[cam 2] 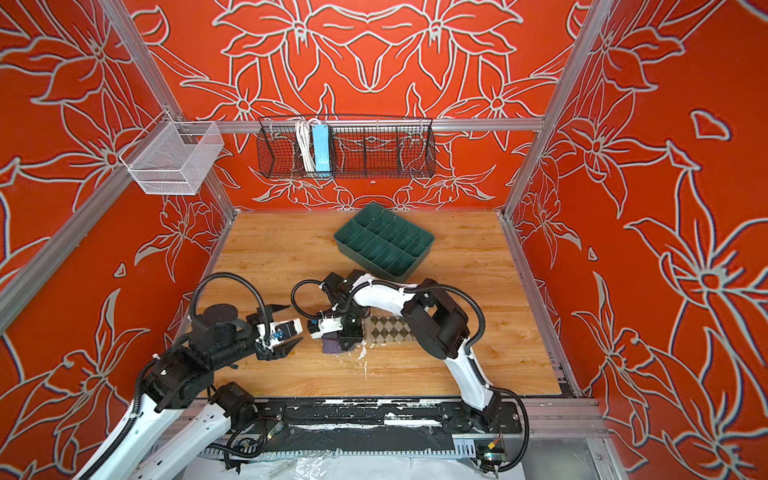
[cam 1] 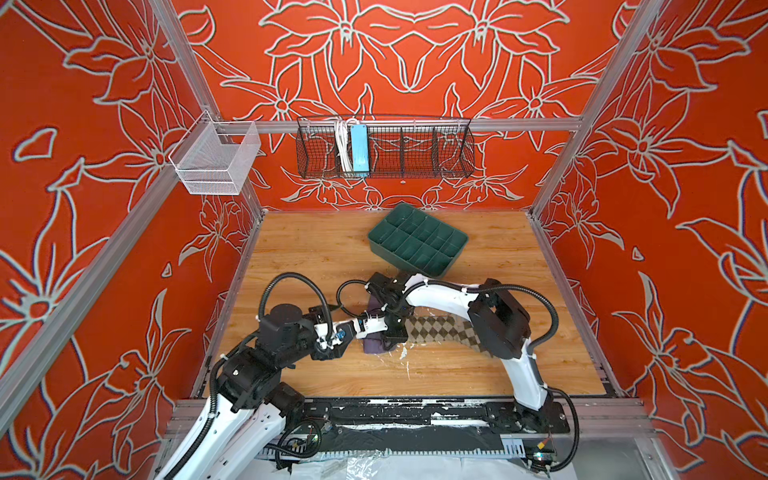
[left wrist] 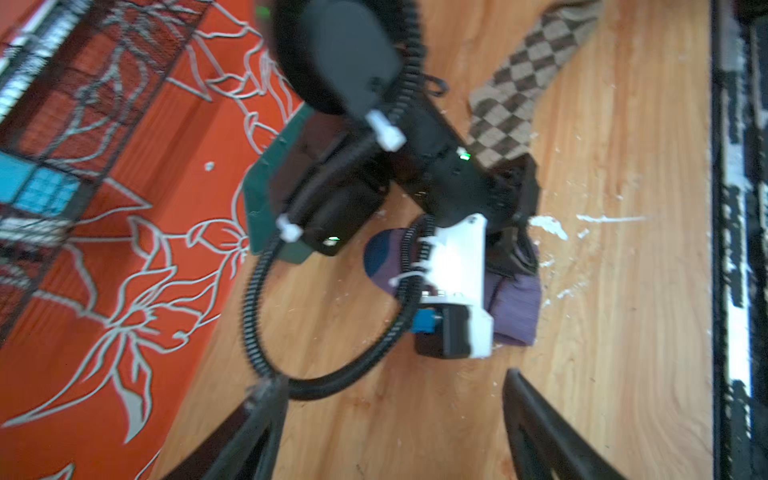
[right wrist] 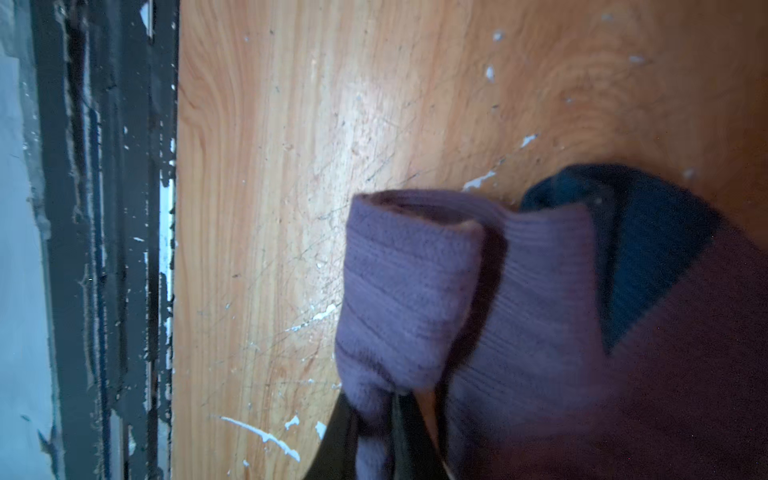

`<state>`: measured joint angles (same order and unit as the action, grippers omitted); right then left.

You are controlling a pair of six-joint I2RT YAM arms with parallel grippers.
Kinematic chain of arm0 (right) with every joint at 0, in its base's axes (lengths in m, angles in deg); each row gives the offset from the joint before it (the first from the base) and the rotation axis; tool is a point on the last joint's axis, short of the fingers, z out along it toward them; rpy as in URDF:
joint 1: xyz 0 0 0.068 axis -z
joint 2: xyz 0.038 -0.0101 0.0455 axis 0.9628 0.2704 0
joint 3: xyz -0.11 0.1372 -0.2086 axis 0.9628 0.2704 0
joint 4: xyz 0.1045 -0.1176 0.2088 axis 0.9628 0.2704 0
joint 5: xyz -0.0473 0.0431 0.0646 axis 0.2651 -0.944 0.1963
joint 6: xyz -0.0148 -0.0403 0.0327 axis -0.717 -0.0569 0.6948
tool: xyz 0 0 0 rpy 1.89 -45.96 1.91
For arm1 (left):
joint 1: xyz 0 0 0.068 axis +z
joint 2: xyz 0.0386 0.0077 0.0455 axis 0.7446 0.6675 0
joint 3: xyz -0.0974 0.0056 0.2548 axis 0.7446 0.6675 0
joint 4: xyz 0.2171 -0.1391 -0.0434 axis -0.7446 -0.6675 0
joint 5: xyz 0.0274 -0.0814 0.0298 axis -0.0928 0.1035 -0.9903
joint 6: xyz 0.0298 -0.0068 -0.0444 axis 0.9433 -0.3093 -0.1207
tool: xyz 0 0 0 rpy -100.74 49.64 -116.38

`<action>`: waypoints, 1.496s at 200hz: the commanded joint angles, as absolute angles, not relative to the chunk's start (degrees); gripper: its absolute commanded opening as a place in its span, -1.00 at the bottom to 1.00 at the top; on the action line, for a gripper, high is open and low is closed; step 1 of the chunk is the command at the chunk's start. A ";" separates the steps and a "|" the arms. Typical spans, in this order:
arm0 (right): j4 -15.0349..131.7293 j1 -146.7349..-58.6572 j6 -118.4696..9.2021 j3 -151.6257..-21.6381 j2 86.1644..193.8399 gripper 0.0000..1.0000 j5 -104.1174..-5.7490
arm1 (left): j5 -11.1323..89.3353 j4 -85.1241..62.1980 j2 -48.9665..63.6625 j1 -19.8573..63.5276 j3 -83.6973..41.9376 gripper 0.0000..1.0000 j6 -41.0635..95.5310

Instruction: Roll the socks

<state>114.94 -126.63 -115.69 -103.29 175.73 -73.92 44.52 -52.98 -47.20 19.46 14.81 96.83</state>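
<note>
Right wrist view shows the right gripper (right wrist: 374, 419) clamped on a rolled fold of the purple ribbed cloth sock (right wrist: 415, 291), pinning the roll on the wooden table (right wrist: 270, 166). Beside it, the left gripper (cam 2: 286, 328) moves quickly above the table with its jaws apart, empty. Next to the purple roll, the beige-and-brown argyle sock (cam 2: 386, 330) lies flat.

Bare wood table (cam 2: 291, 249) lies open at far left and along the near edge; the green tray (cam 2: 384, 241) blocks the far middle, the right arm (cam 2: 432, 324) arches over the argyle sock (cam 2: 388, 329)
</note>
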 commanded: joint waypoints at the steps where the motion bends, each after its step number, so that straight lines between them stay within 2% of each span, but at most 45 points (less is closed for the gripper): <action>1: 118.06 -125.70 -118.05 -105.12 181.46 -0.83 -74.89 | 40.04 -52.69 -47.96 11.69 20.58 0.57 101.89; 23: 119.16 -124.86 -118.56 -106.85 183.26 -0.82 -75.61 | 30.81 -45.94 -45.71 2.07 26.56 0.57 102.77; 43: 119.57 -124.27 -118.91 -107.52 184.28 -0.81 -76.41 | 27.31 -39.88 -39.22 -2.27 29.15 0.55 101.13; 96: 119.18 -123.40 -119.39 -106.87 184.44 -0.81 -78.52 | 22.54 -22.58 -23.48 -3.12 32.78 0.40 95.39; 164: 119.75 -123.08 -120.33 -106.20 183.98 -0.81 -82.81 | 18.75 -14.98 -10.72 -3.07 32.25 0.22 92.03; 192: 119.74 -122.71 -120.37 -106.06 183.46 -0.81 -86.13 | 19.79 -14.07 -6.23 -3.09 31.40 -0.05 90.45; 227: 117.43 -121.82 -119.01 -103.54 180.98 -0.81 -87.77 | 22.53 -17.41 -2.43 -3.11 28.69 -0.67 89.63; 252: 109.99 -120.74 -115.95 -98.59 176.44 -0.80 -86.01 | 23.29 -18.91 -1.77 -3.11 28.53 -1.00 89.58; 284: 98.61 -118.73 -111.86 -89.28 166.79 -0.72 -85.24 | 24.74 -20.94 -3.23 -2.15 28.98 -1.00 91.29; 299: 92.79 -117.68 -109.57 -84.08 161.41 -0.70 -84.43 | 28.94 -23.78 -4.24 0.05 28.09 -1.00 91.65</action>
